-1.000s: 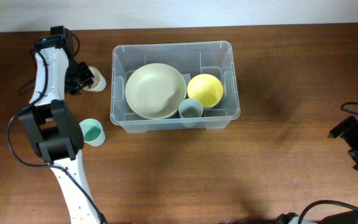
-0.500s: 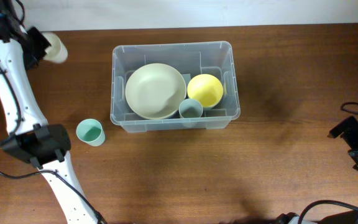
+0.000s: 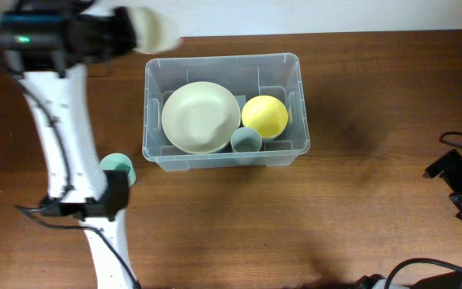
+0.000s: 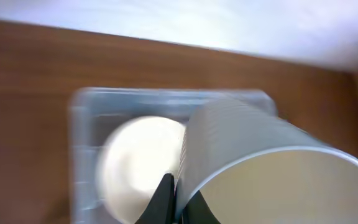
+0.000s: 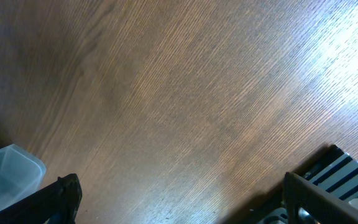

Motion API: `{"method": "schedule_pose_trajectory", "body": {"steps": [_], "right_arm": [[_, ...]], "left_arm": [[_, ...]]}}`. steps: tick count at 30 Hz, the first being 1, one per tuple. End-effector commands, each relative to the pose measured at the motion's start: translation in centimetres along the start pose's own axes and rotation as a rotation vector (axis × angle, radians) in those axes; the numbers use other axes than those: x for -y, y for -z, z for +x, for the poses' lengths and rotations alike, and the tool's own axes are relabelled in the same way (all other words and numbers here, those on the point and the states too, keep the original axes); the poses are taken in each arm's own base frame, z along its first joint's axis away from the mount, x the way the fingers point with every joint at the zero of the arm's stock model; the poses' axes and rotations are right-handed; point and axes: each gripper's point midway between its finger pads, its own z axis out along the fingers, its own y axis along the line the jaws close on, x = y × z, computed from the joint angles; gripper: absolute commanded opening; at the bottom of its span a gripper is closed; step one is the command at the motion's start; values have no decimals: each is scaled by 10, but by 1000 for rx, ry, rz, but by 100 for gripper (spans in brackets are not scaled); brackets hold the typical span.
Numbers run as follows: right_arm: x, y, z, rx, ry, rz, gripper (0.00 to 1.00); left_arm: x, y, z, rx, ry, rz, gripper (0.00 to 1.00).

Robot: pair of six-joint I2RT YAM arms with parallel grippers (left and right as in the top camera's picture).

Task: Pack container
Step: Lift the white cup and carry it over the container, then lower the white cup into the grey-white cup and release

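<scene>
The left pincer (image 3: 129,34), smeared by motion blur, is clamped on a cream cup (image 3: 157,30) that juts from its tip. Just past that cup, slightly toward the picture's lower edge, lies the nearest corner of the container (image 3: 221,59). It holds a cream bowl (image 3: 200,117), a yellow bowl (image 3: 265,116) and a grey-blue cup (image 3: 246,140) (tucked between the two bowls). A teal cup (image 3: 119,164) stands well away from the pincer, beside its own arm and half hidden. The right arm (image 3: 459,181) sits far beyond the container.

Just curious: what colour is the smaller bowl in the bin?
Smaller bowl: yellow, clearest in overhead view.
</scene>
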Motion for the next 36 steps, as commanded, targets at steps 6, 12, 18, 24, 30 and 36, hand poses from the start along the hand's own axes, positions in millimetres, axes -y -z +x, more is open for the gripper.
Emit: {"method": "schedule_pose_trajectory", "body": {"steps": [6, 12, 18, 24, 30, 36], "right_arm": [[0, 0, 0, 2, -10, -6, 99], [0, 0, 0, 2, -10, -6, 99], [0, 0, 0, 2, -10, -6, 99], [0, 0, 0, 2, -10, -6, 99], [0, 0, 0, 2, -10, -6, 99], [0, 0, 0, 2, -10, -6, 99]], "left_arm": [[94, -40, 74, -229, -246, 93, 1], [97, -80, 132, -447, -281, 25, 1], [75, -105, 173, -603, -288, -77, 1], [63, -113, 192, -685, -275, -108, 1], [59, -120, 203, -718, -275, -118, 1], [70, -130, 214, -723, -311, -108, 2]]}}
